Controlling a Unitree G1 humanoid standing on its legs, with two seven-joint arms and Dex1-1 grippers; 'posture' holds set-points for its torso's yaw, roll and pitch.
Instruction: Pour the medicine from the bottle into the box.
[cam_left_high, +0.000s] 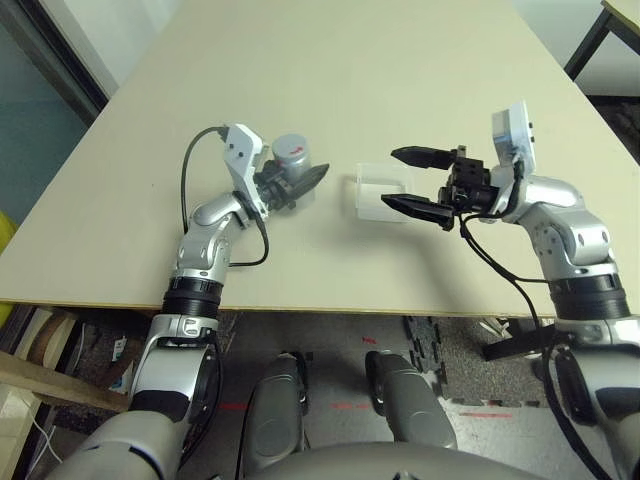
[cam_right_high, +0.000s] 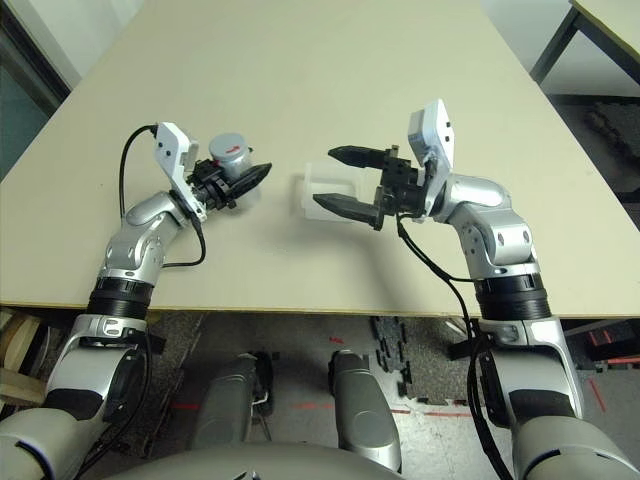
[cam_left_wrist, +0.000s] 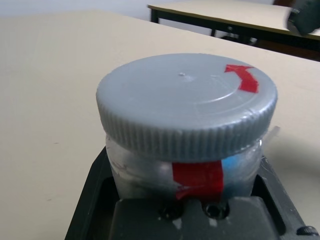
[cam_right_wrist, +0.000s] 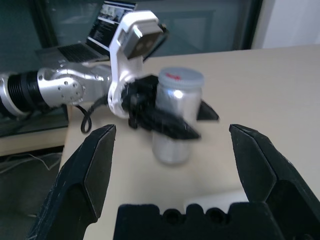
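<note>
Wide bare stretch of the beige table (cam_left_high: 330, 80) beyond both grippers, free out to the far edge; near edge runs just under the forearms, with dark floor and a foam mat (cam_left_high: 440, 345) below it. Open tabletop gap between the two grippers, only the box (cam_left_high: 381, 192) sits in it. A second table (cam_left_wrist: 235, 15) with dark legs stands well apart past the far right corner; a laptop (cam_right_wrist: 107, 20) sits on a low surface off the left side.

Left gripper (cam_left_high: 300, 185) is clamped on the bottle (cam_left_high: 293, 165), fingers on its silvery body, bottle upright, grey cap (cam_left_wrist: 186, 102) still on, red arrow mark on the cap top and red tape on the side. Bottle looks lifted off the table, not sure by how much. Gripper points level, toward the right gripper. Left forearm angled up from the near edge, black cable looping behind the wrist.

Right gripper (cam_left_high: 418, 182) spread wide, nothing between the fingers, pointing level toward the bottle. The box lies flat on the table directly at its fingertips, lower finger overlapping the box's near side; above it, not touching. Medicine not visible, bottle closed.
</note>
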